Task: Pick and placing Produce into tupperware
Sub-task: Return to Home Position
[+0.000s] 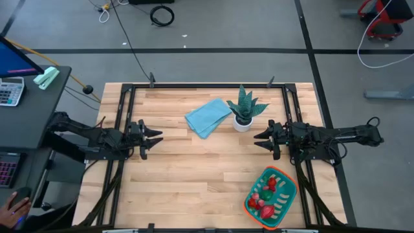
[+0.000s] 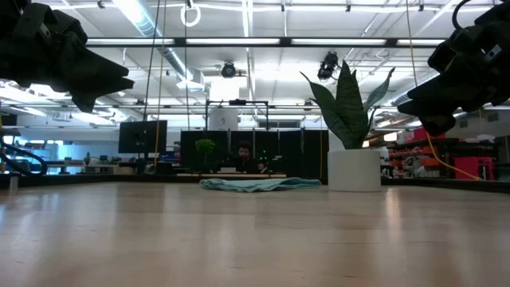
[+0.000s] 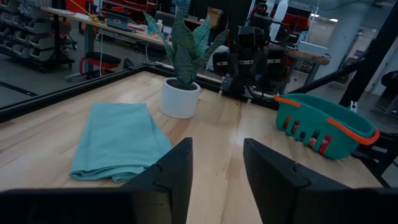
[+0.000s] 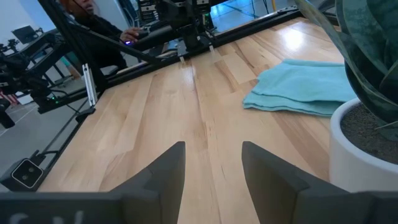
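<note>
Right gripper (image 1: 258, 140), centre right of high frame: fingers parted, nothing held, arm lying level and pointing toward frame centre. Left gripper (image 1: 157, 138) mirrors it at centre left, spread and empty. Tupperware (image 1: 285, 199) lower right, produce (image 1: 262, 197) inside. Homing, as judged: retract slowly and keep clear of the potted plant (image 1: 244, 110).

Smooth wood table (image 1: 194, 175), soft cloth (image 1: 208, 117), plastic tupperware (image 3: 311, 119)

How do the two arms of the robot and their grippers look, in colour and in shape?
The left arm and the right arm are black, slim and jointed, with thin dark cables looping along them. The left gripper and the right gripper each end in two flat, matte black fingers with slanted tips.
</note>
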